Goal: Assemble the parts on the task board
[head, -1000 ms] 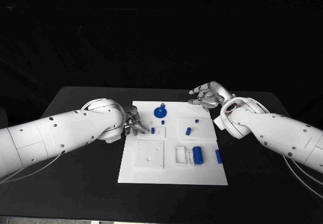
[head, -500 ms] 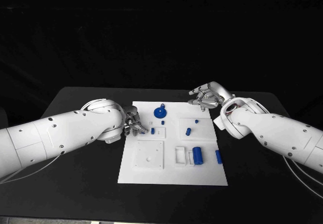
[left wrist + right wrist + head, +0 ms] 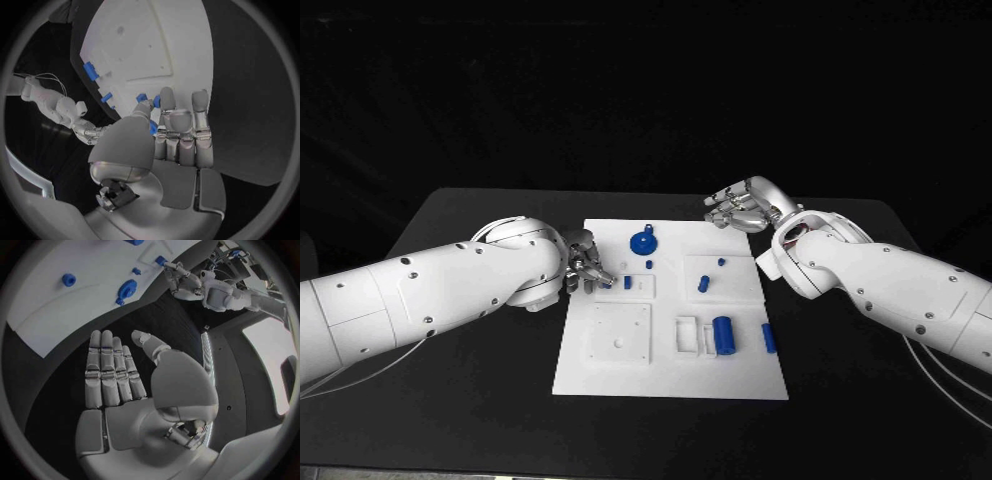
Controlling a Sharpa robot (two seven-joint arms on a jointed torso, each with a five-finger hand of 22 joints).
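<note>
Board [image 3: 610, 372] mid-table, white, a hand at each side of its far half.
Near end of board: blue cylinder [image 3: 724, 333] lying beside a white bracket [image 3: 687, 334], thin blue bar [image 3: 769, 337] just right of it, square plate [image 3: 617, 331] with holes to the left. Mid board: short blue peg [image 3: 704, 284] and small blue stub [image 3: 721, 262] on the right square, two small blue pieces [image 3: 627, 282] near the left edge. Left hand [image 3: 584, 266] at the board's left edge, fingers together over those pieces; wrist view shows a small blue piece [image 3: 152, 128] at the fingertips [image 3: 166, 98], cannot tell if it's pinched or just touched. Far end: blue round gear [image 3: 645, 241]. Right hand [image 3: 744, 209] off the board's far right corner, above black table [image 3: 473, 210], flat palm, fingers [image 3: 109, 367] bent at the knuckles, holding nothing.
</note>
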